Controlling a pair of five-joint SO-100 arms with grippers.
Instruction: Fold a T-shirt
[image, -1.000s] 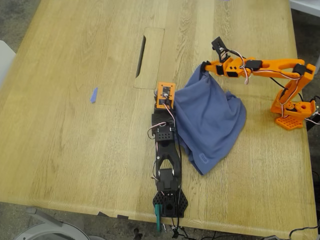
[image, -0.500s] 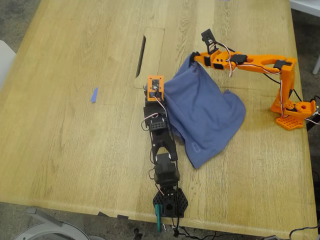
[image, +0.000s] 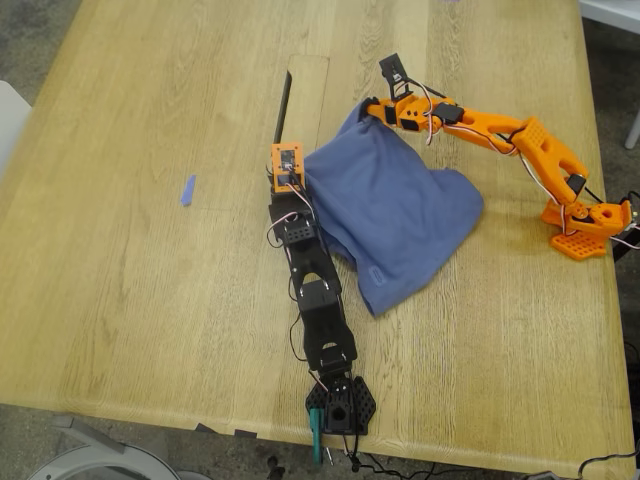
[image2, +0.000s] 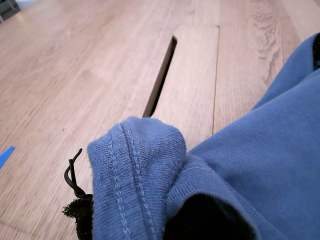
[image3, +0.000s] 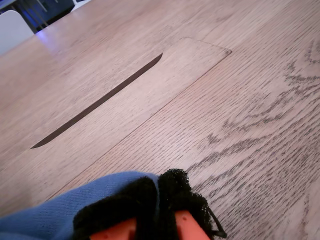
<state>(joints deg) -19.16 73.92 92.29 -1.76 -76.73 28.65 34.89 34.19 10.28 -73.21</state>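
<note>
The slate-blue T-shirt lies bunched on the wooden table, right of centre in the exterior view, its print hidden. My first gripper, on the black arm with an orange wrist, is shut on a stitched hem fold at the shirt's edge on the exterior view's left. My second gripper, on the orange arm, is shut on the shirt's far corner and holds it lifted, its black pads pinching the cloth. Between the two grippers the fabric hangs stretched.
A long cable slot in an inset panel lies just beyond both grippers. A small blue scrap sits on the table at the exterior view's left. The orange arm's base stands at that view's right edge, the black base at the near edge.
Both grippers have moved toward the exterior view's left and farther from the near edge, dragging the shirt with them toward the slot. The orange arm has stretched out further.
</note>
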